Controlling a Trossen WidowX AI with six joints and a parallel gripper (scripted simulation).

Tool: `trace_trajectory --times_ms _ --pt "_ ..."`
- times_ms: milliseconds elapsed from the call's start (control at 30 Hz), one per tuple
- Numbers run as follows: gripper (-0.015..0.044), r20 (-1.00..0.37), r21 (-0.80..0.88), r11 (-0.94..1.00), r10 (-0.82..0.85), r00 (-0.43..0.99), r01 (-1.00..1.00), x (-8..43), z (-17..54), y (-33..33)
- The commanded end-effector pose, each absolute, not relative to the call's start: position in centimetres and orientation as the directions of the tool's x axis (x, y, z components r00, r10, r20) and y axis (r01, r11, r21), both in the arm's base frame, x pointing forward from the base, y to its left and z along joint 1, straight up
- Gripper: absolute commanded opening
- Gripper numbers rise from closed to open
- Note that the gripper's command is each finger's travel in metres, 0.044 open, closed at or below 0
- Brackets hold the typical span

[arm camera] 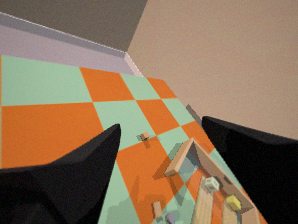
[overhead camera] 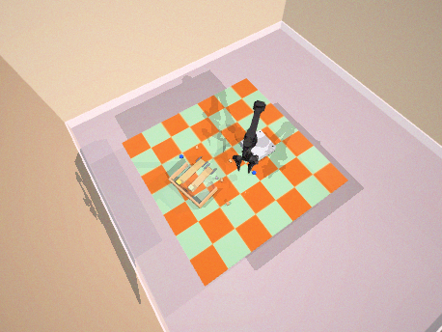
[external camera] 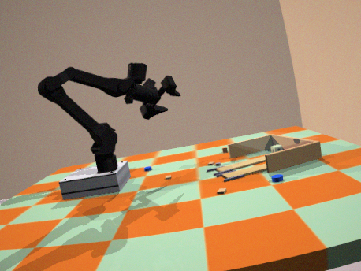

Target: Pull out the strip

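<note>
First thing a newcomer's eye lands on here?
Probably the black jointed arm on its pale base, its open tool raised above the orange-and-mint checkered surface. Next, the low wooden frame out in front of it, with a small yellow cube inside.
</note>
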State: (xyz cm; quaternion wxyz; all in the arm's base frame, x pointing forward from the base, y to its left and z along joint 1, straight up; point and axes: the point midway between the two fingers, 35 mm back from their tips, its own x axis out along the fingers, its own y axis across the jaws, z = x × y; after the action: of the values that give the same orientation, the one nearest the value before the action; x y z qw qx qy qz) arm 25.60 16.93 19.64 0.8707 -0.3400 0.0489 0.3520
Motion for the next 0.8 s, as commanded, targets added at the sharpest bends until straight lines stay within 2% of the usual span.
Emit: trace_trajectory --times_ms 0,167,333,767 --pt "0.0400 -0.400 -0.382 0.766 0.368 0.840 -0.517 29.0 18.7 10.9" --pt "0.0400 -0.485 -0.172 0.963 0.102 0.868 -0.210 31.1 17.5 2.8" --pt "0.0400 -0.556 -0.006 0.990 -0.118 0.823 0.138 31.0 16.5 -4.5" --pt "0.0400 -0.558 0.000 0.988 -0.126 0.820 0.151 30.9 16.4 -4.8"
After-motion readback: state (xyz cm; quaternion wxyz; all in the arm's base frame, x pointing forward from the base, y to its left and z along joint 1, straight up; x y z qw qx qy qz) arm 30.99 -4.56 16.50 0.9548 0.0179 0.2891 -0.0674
